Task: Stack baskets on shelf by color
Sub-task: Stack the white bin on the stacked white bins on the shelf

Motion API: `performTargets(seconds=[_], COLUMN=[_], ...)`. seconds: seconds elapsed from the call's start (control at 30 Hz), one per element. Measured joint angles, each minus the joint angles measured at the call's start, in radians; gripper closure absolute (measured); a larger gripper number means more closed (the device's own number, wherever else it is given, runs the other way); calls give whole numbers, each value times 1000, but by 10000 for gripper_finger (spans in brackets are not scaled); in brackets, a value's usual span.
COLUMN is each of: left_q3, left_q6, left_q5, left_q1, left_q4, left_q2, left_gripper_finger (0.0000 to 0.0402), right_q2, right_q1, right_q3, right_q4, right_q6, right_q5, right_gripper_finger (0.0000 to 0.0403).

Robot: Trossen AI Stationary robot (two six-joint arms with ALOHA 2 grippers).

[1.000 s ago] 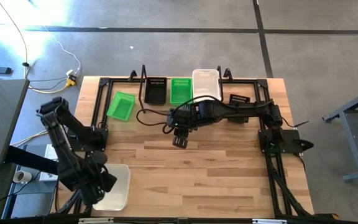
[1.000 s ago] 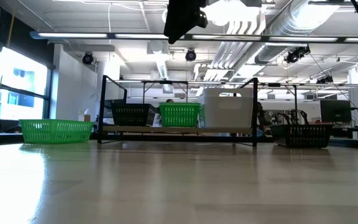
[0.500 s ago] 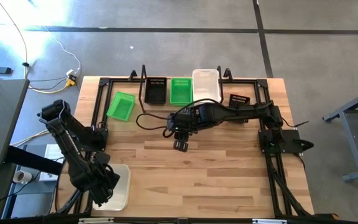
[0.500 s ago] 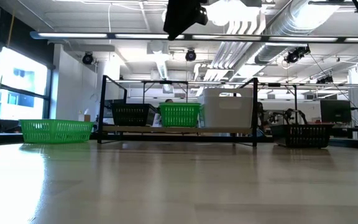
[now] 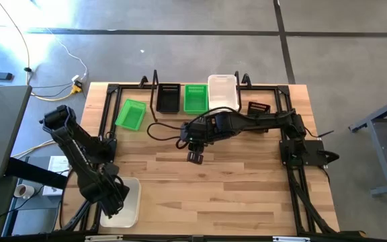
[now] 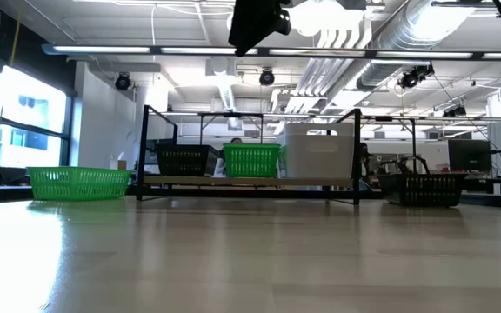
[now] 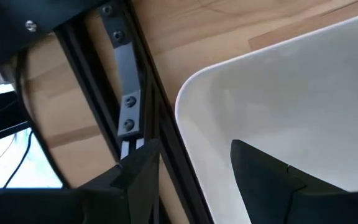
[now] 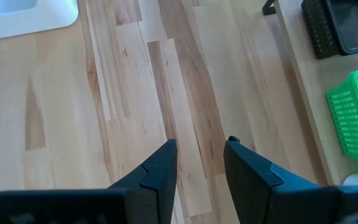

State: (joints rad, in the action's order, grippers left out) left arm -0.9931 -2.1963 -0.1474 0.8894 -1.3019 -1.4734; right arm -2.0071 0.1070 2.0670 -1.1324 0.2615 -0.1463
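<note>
On the shelf (image 5: pixel 197 109) at the far side stand a black basket (image 5: pixel 168 98), a green basket (image 5: pixel 195 98) and a white basket (image 5: pixel 223 91). The left gripper (image 5: pixel 113 202), fingers (image 7: pixel 272 180) open and empty, has come down to the near-left white basket (image 5: pixel 130 202) rim. The right gripper (image 5: pixel 195 157) hangs over the bare surface (image 5: pixel 234 195), fingers parted, empty, slightly pulled back.

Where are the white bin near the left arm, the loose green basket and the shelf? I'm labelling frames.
white bin (image 5: pixel 130 202): high view, its right wall.
green basket (image 5: pixel 130 114): high view, its floor.
shelf (image 6: pixel 250 182): low view, its board's front edge.
</note>
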Motion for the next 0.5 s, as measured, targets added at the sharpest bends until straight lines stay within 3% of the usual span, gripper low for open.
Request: performTargets(seconds=[0.17,0.5], left_q3=[74,174], left_q6=[8,6], left_q5=[-57,-63], left_q1=[0,-3], left_q4=[111,293], left_q2=[0,0], left_gripper_finger=[213,218], right_q2=[0,0], right_q1=[0,0], right_q3=[0,0], right_q4=[0,0], right_q6=[0,0], right_q5=[0,0], right_gripper_finger=[284,284])
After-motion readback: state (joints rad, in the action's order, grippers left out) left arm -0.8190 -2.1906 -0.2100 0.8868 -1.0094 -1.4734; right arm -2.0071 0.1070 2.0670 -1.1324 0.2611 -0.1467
